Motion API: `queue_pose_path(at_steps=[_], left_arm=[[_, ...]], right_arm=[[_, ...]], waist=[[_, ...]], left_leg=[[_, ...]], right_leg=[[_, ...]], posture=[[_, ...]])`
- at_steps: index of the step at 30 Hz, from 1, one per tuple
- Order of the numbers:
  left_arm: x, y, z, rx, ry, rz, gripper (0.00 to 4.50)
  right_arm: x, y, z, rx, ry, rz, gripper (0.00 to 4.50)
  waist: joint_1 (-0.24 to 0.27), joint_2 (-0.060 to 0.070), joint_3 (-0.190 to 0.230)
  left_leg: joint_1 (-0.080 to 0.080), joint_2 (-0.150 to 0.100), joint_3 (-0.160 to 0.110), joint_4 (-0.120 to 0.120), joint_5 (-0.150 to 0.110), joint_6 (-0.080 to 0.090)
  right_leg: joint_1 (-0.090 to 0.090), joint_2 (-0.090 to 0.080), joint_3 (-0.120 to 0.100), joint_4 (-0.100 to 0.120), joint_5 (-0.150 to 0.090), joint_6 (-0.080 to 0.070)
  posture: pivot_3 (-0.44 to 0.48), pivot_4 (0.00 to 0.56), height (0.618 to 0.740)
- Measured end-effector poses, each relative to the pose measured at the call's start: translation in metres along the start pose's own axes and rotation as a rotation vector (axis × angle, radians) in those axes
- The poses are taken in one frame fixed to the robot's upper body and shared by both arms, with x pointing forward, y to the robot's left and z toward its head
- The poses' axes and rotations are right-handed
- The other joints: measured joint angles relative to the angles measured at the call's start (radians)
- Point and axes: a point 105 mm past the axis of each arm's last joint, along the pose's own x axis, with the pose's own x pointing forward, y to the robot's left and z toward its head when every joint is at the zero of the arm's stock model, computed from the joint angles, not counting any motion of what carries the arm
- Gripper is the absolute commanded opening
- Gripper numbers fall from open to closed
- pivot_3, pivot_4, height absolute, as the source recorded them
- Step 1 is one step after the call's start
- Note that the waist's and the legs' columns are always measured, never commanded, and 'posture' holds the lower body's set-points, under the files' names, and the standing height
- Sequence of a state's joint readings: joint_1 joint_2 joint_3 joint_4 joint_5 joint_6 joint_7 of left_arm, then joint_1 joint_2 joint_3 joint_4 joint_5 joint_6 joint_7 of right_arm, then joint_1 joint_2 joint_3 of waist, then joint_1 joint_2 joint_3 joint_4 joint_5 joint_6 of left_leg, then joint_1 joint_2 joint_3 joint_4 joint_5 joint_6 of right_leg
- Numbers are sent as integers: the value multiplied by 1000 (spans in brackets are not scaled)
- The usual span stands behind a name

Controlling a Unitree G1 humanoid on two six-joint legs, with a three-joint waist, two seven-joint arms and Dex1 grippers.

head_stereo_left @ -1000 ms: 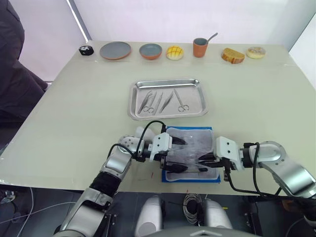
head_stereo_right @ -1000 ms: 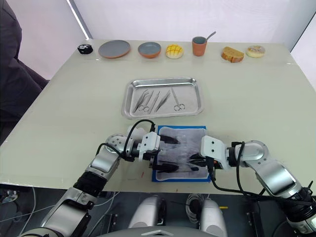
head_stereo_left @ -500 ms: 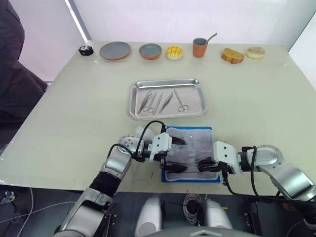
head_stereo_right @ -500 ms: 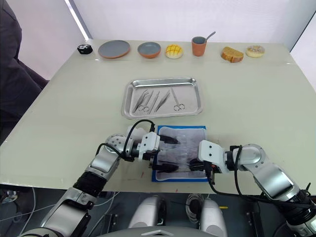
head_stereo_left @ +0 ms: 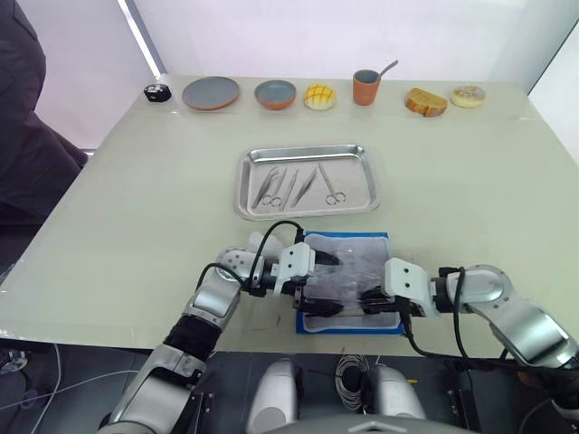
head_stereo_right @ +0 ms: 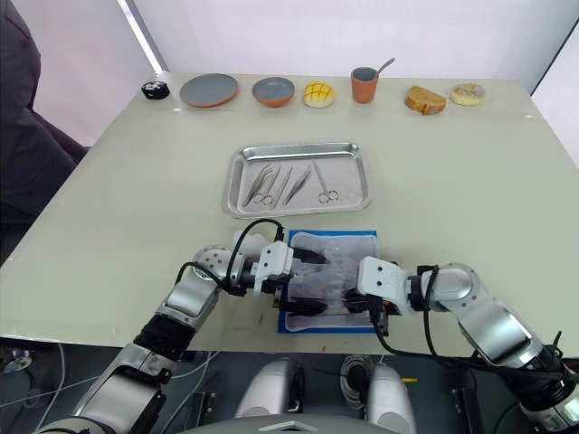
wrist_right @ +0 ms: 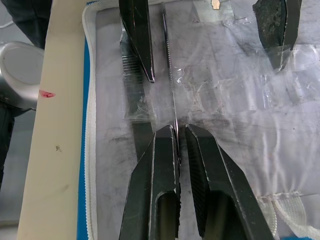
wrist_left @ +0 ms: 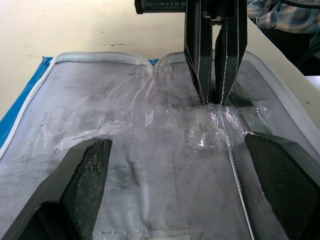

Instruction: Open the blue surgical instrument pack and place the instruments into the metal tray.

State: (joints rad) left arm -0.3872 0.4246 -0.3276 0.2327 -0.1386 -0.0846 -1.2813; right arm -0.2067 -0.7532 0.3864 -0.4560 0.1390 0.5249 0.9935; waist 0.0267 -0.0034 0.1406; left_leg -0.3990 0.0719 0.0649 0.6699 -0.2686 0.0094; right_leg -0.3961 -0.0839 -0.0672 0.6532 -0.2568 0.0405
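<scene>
A pale table (head_stereo_left: 136, 199) is shown, with a row along its far edge: a small black object (head_stereo_left: 157, 91), a grey plate (head_stereo_left: 212, 92), a grey bowl (head_stereo_left: 276, 93), a yellow bun (head_stereo_left: 319, 96), an orange cup with a spoon (head_stereo_left: 366, 87), a slice of bread (head_stereo_left: 426, 101) and a round pastry (head_stereo_left: 469, 95). A dark-clothed person (head_stereo_left: 23, 117) is cut off at the left edge. The metal tray (head_stereo_left: 308, 207) is placed mid-table, with five instruments (head_stereo_left: 298, 184) lying in it side by side. The blue surgical instrument pack (head_stereo_left: 391, 327) is laid open at the near edge, just in front of the tray, clear inner face up. Its middle is crossed by both grippers. The left gripper (wrist_left: 175, 165) is held with fingers (wrist_left: 90, 172) spread wide, resting on the plastic. The right gripper (wrist_right: 181, 137) is nearly closed, its fingers (wrist_right: 162, 145) pinching a slim metal instrument (wrist_right: 169, 75) lying on the liner. Whether this tool lies above or beneath the crinkled film cannot be told.
</scene>
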Motion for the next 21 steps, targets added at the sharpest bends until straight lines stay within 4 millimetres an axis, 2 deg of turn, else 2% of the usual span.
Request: queue_pose_path(at_steps=[6,7,21], left_arm=[[0,0,0,-1,-1,3,4500],[1,0,0,-1,-1,3,4500],[3,0,-1,-2,-7,3,4500]], right_arm=[[0,0,1,23,39,8,413],[0,0,2,28,47,8,191],[-4,-2,2,78,86,19,191]], waist=[[0,-1,-1],[0,-1,-1],[5,-1,-4]], left_leg=[[0,0,0,0,0,0],[0,0,0,0,0,0],[0,0,0,0,0,0]], right_leg=[[0,0,0,0,0,0],[0,0,0,0,0,0],[0,0,0,0,0,0]], posture=[[0,150,740],[0,150,740],[0,150,740]])
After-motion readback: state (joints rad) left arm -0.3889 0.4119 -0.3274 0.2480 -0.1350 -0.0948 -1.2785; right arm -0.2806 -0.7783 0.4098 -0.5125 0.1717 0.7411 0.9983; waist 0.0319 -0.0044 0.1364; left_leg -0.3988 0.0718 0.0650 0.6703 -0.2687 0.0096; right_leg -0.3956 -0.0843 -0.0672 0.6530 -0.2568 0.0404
